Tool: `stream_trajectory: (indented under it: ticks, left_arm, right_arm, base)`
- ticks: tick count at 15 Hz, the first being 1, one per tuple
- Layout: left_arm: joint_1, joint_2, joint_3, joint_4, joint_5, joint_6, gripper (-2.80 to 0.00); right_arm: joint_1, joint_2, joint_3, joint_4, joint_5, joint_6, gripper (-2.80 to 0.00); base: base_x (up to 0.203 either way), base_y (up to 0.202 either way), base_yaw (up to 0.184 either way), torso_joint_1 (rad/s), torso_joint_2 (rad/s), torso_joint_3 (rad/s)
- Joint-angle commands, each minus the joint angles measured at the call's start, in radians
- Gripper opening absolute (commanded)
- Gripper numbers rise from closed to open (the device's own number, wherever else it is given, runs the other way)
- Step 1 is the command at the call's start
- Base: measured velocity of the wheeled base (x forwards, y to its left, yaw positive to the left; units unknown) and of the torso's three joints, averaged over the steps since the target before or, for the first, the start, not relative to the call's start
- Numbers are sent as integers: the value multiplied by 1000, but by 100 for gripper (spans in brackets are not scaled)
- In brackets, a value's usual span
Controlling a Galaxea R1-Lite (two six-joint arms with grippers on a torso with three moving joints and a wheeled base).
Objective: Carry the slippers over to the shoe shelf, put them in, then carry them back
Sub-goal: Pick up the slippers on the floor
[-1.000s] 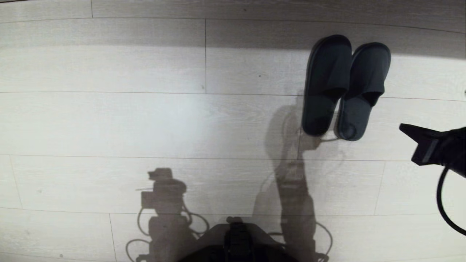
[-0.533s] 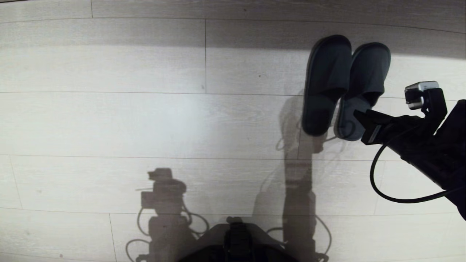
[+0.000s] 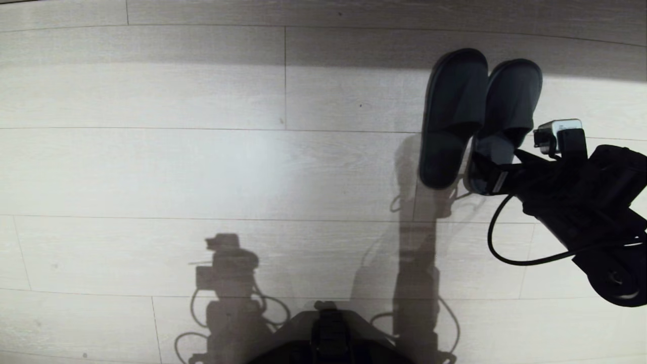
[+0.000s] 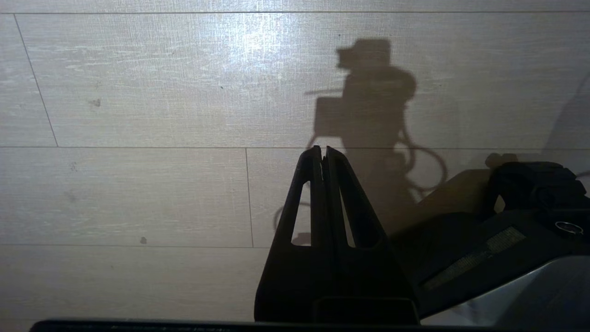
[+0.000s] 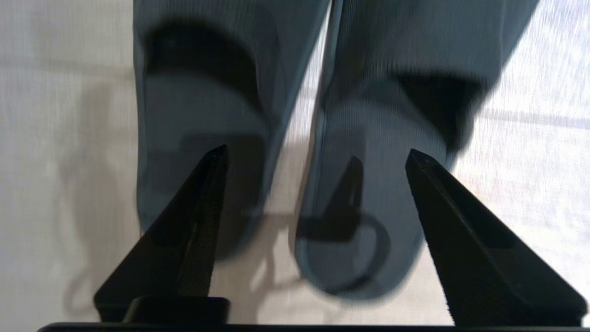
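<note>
Two dark grey slippers (image 3: 477, 116) lie side by side on the pale plank floor, heels toward me, at the upper right of the head view. My right gripper (image 3: 493, 174) reaches in from the right and hangs open just over their heels. In the right wrist view the slippers (image 5: 364, 193) fill the space ahead, and the right gripper (image 5: 315, 154) spans both heels without touching them. My left gripper (image 4: 322, 150) is shut and empty above bare floor. The shoe shelf is out of view.
Pale wood-look floor (image 3: 202, 167) spreads all around. My base (image 3: 328, 336) shows at the bottom edge of the head view, with shadows of my arms and camera on the floor. A black cable (image 3: 510, 253) loops under the right arm.
My right arm has swung in from the right edge toward the slippers' heels. Its jaws have gone from shut to wide open. The slippers have not moved.
</note>
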Motion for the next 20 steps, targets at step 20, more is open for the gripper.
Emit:
stream_trajectory:
  ticks: [20]
  left_arm:
    - [0,0,-1,0,-1,14,-280]
  right_arm:
    - [-3,305,-349,-236,33,-38,0]
  base:
    - [0,0,0,0,0,0]
